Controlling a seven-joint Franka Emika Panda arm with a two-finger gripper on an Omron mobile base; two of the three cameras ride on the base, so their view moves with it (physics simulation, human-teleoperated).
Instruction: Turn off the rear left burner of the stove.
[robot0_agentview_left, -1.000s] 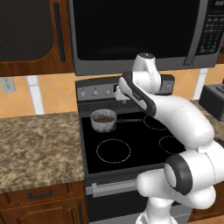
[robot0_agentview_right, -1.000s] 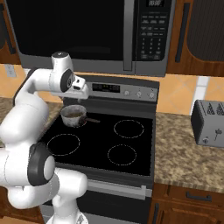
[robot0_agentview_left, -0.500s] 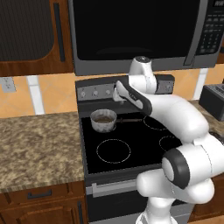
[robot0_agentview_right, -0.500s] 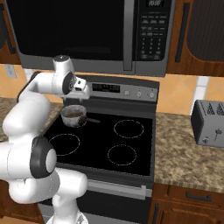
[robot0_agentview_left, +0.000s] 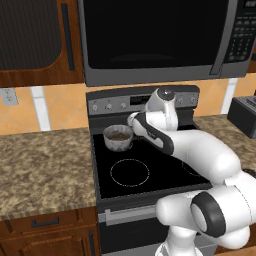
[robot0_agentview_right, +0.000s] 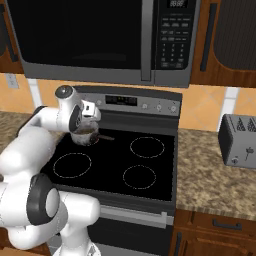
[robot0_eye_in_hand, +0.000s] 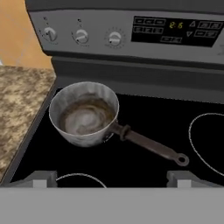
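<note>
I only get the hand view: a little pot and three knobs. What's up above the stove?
Observer: A big dark microwave hangs right above the stove.
Operator: Is anything sitting on the counter to the right?
Observer: Yes, a grey toaster stands on the right counter.
Operator: How many burner rings have nothing on them?
Observer: Three. The front left ring, the front right ring and the rear right ring are all bare. The saucepan sits at the rear left.
</note>
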